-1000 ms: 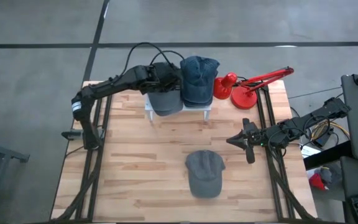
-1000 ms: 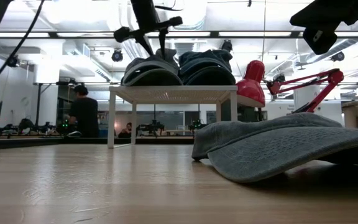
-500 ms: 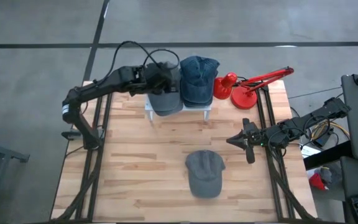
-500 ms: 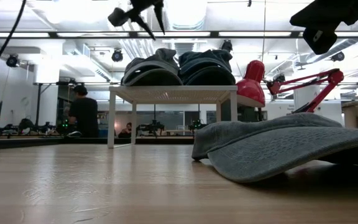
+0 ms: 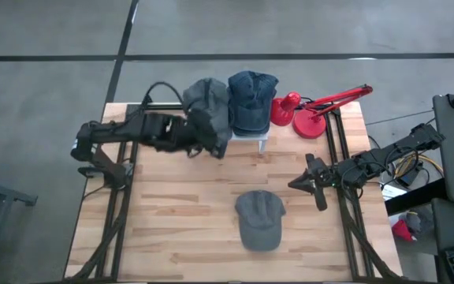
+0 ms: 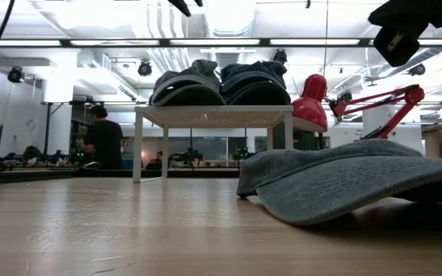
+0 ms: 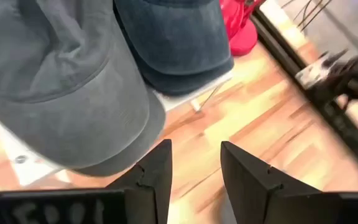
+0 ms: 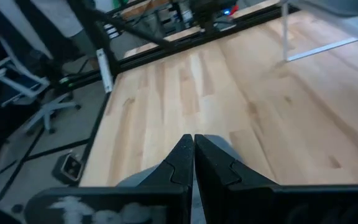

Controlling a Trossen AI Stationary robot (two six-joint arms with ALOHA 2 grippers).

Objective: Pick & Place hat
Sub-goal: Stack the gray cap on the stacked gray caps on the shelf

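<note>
Two caps sit side by side on top of a small white rack [image 6: 213,115] at the table's far side: a grey cap [image 5: 207,104] and a blue denim cap [image 5: 251,102]. Another grey cap [image 5: 258,219] lies flat on the table in the near middle. My left gripper [image 5: 213,147] hovers high, just on the near side of the rack's grey cap [image 7: 61,81]; it is open [image 7: 194,168] and touches nothing. My right gripper [image 5: 314,183] waits shut [image 8: 193,155] above the table's right side.
A red desk lamp [image 5: 314,110] stands to the right of the rack, its arm reaching toward the far right corner. Black frame rails run along the table's left and right sides. Bare wood [image 5: 172,205] lies between the rack and the near cap.
My left gripper has left the top of the rack's grey cap, risen out of the low view and drawn back toward the near edge. That cap stays on the rack. My right arm has barely moved.
</note>
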